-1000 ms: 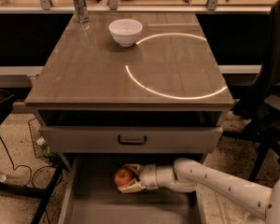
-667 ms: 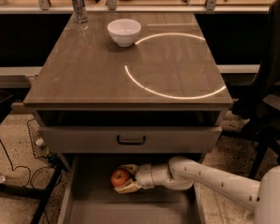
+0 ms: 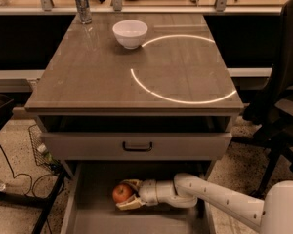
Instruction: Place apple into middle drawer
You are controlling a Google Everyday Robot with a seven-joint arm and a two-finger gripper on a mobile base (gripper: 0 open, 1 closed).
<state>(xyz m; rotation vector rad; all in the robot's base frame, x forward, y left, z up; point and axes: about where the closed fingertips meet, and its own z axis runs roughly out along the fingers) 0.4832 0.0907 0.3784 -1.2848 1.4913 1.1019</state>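
The red-orange apple [image 3: 121, 193] is in the open middle drawer [image 3: 88, 217], low near its flat bottom at the left of centre. My gripper [image 3: 125, 194] reaches in from the right on a white arm, with its fingers around the apple above and below. Whether the apple rests on the drawer bottom I cannot tell.
Above is a drawer front with a dark curved handle [image 3: 137, 146], slightly pulled out. On the tabletop [image 3: 88, 77] stand a white bowl [image 3: 130, 33] and a clear glass [image 3: 82, 4]. A dark chair [image 3: 283, 111] is at the right. Cables and a wire basket [image 3: 39, 150] lie at the left.
The gripper and the apple have moved a little to the left and lower inside the middle drawer. The view has not shifted.
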